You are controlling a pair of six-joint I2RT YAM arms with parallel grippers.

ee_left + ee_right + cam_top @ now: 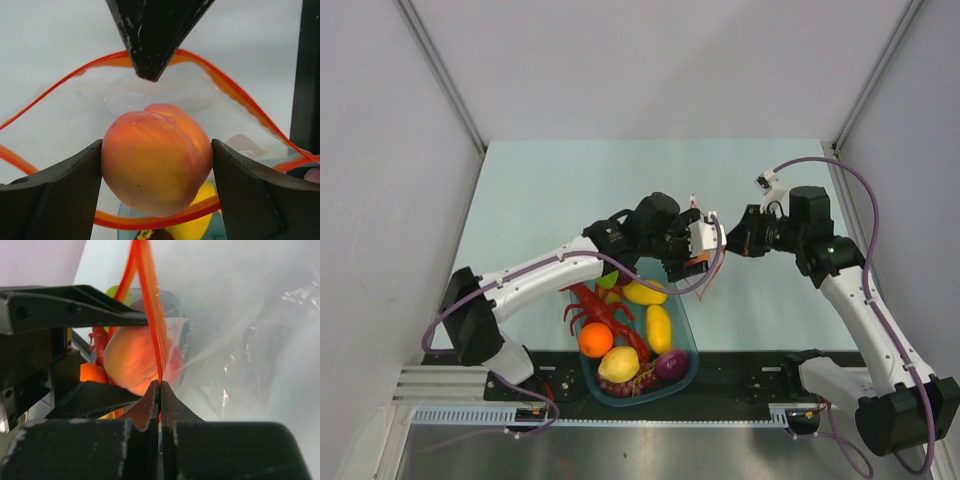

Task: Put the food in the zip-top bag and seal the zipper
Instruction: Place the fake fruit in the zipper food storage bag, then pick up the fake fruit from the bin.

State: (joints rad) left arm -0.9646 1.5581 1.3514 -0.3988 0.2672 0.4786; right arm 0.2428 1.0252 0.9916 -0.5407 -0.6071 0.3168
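Pale green bench (540,190) spreads between grey walls, and my two arms meet above its middle. My left claw (157,150) stands wide, its fingers (60,190) pressed on either side of the peach (156,165). The peach sits at the open mouth of the zip-top bag (75,115), framed by the loop of the zipper (240,95). My right claw (160,386) is pinched tight on that red strip. From above, the clear bag is hard to make out; it seems to hang between the claws. At the near edge, the blue tub (688,372) holds the lobster (605,310), an orange (595,340), yellow fruits (658,328) and a purple piece (670,365).
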